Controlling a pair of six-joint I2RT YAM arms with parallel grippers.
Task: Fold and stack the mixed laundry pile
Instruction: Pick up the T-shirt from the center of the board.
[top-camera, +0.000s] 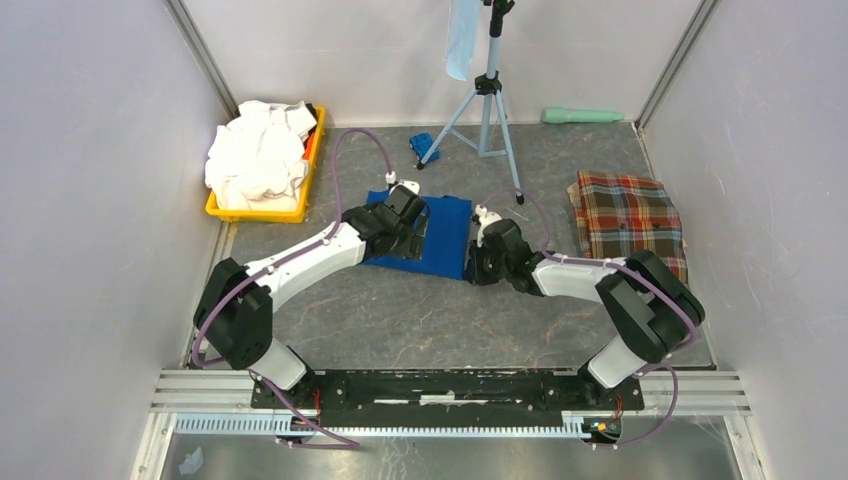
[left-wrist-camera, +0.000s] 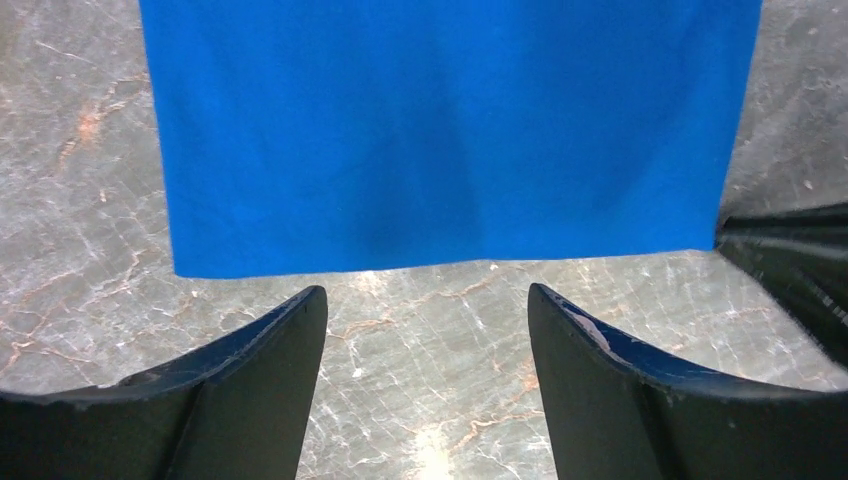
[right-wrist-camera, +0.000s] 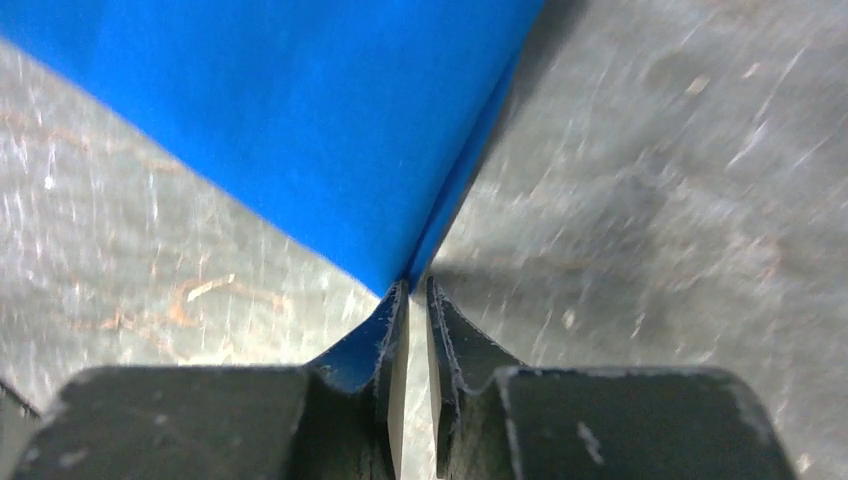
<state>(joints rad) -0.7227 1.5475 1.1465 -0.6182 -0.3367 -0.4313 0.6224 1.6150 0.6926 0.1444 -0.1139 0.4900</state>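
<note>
Cloth of a deep blue, folded into a flat rectangle: the royal-blue T-shirt (top-camera: 448, 232) lies at the middle of the grey marbled table (top-camera: 420, 320), between the two arms. In the overhead view it is wider left to right than it is deep. Its near edge runs left to right, the right end a little nearer.

The right gripper (right-wrist-camera: 417, 290) sits at the near right corner, jaws at a thin slit around the corner's very tip. It seems to have the tip pinched, though the wrist view is too close to be sure. The left gripper (left-wrist-camera: 427, 335) hangs by the near edge, fingers (left-wrist-camera: 255, 375) spread wide with only bare table between them.

The near left corner lies left of those fingers and just beyond them. So the left arm, the nearer one, would by my judgement have to shift left and descend (the folded red-green plaid cloth (top-camera: 625, 215) lies well apart to the right).
</note>
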